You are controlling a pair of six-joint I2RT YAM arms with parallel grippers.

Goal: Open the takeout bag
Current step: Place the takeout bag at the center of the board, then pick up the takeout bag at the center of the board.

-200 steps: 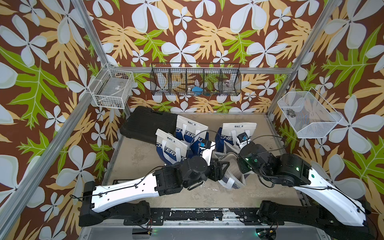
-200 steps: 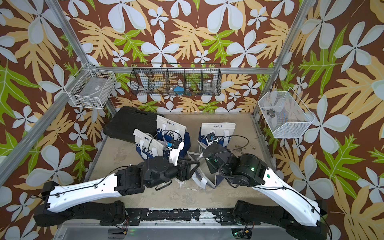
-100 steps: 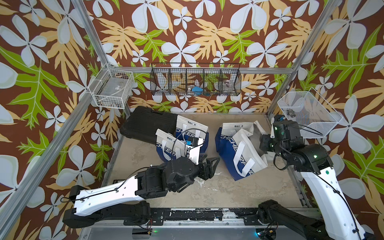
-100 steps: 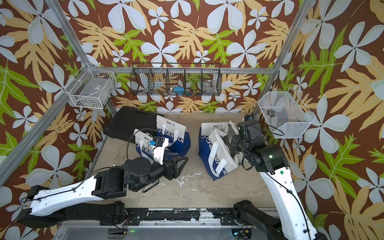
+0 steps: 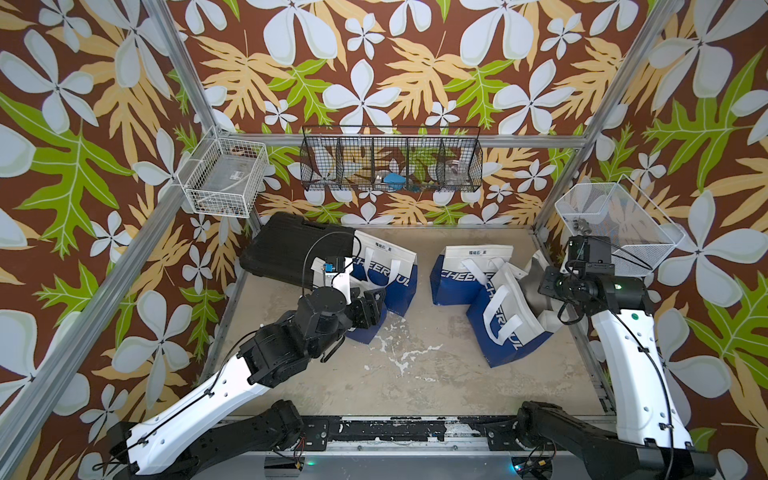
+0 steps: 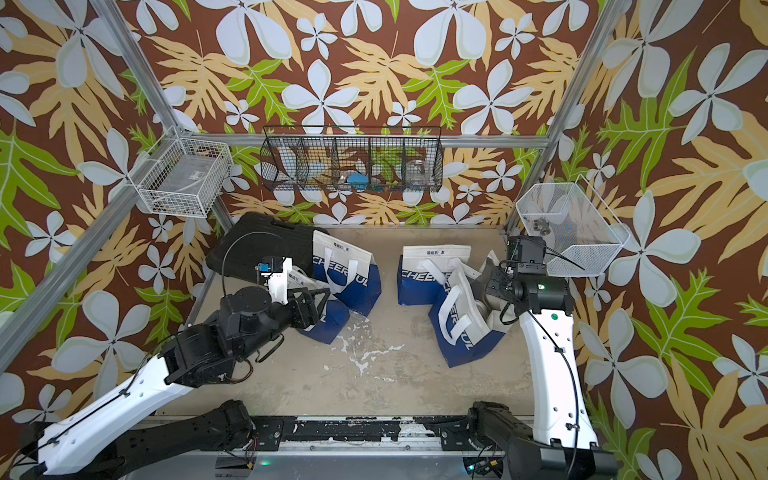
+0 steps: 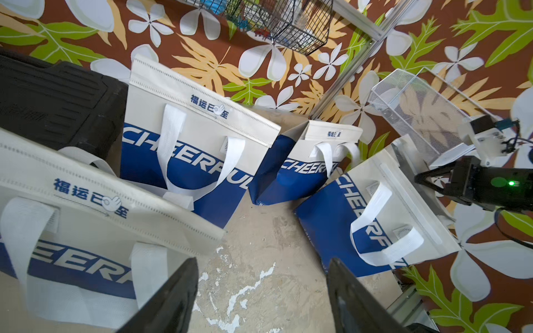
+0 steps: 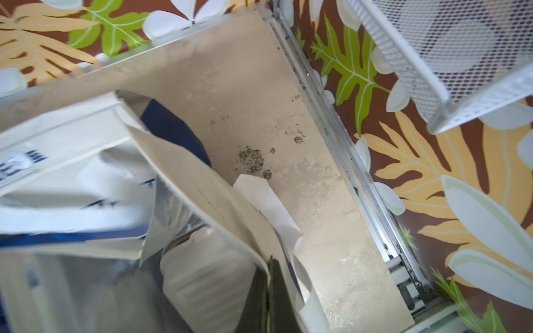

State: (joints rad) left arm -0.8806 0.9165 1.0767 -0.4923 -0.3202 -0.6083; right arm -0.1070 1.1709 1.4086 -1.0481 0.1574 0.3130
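The bag (image 5: 505,320) lies tilted at 3 o'clock on the table (image 5: 415,374), mouth toward the rail (image 8: 337,144), just beside a second bag (image 5: 461,270) at 1 o'clock. The right gripper (image 8: 271,276) is pinching the mouth's rim, close to that rail. The left gripper (image 5: 374,305), spread and empty, hangs near 9 o'clock over the left bags (image 5: 395,274); the table is bare between, from centre to 6 o'clock.
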